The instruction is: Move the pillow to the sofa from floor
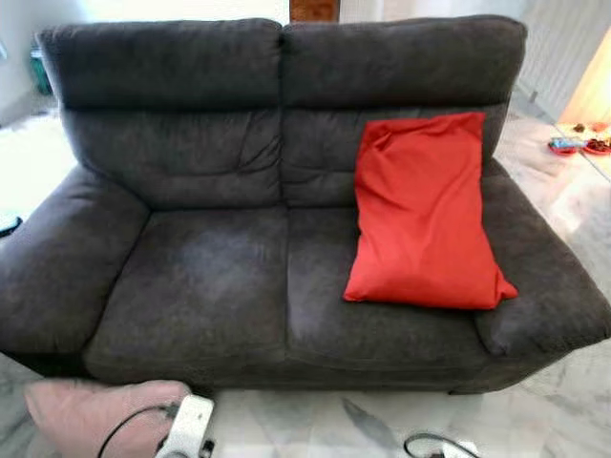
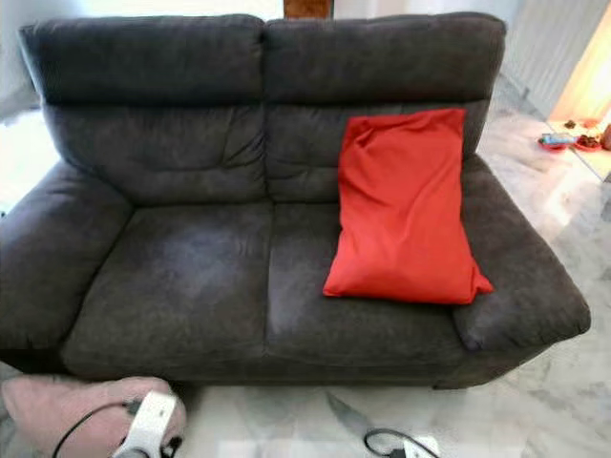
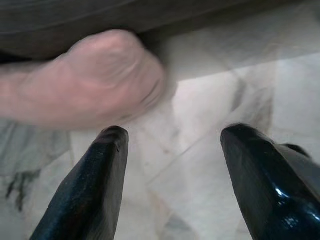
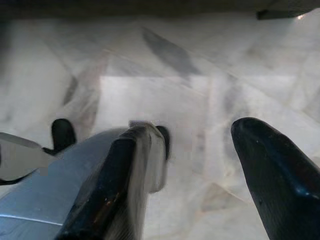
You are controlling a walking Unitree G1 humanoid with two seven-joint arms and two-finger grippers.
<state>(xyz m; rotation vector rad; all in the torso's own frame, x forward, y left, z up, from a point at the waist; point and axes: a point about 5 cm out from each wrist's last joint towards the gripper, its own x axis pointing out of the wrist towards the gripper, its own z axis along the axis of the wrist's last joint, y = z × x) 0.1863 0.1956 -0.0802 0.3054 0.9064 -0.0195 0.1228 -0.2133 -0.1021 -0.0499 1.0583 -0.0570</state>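
Left tool (image 3: 172,185) has two glossy black fingers with rounded tips. Right tool (image 4: 200,185) matches, beside a silver arm (image 4: 55,200). A white wrist housing (image 1: 188,426) trails a black cable (image 1: 129,425).

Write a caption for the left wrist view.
Open left gripper hangs over marble floor, a pink pillow ahead by the sofa base.

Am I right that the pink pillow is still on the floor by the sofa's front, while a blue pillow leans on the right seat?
Nearly: the pillow leaning on the right seat is a red pillow, not blue, as the left eye view shows. The pink pillow does lie on the floor before the sofa.
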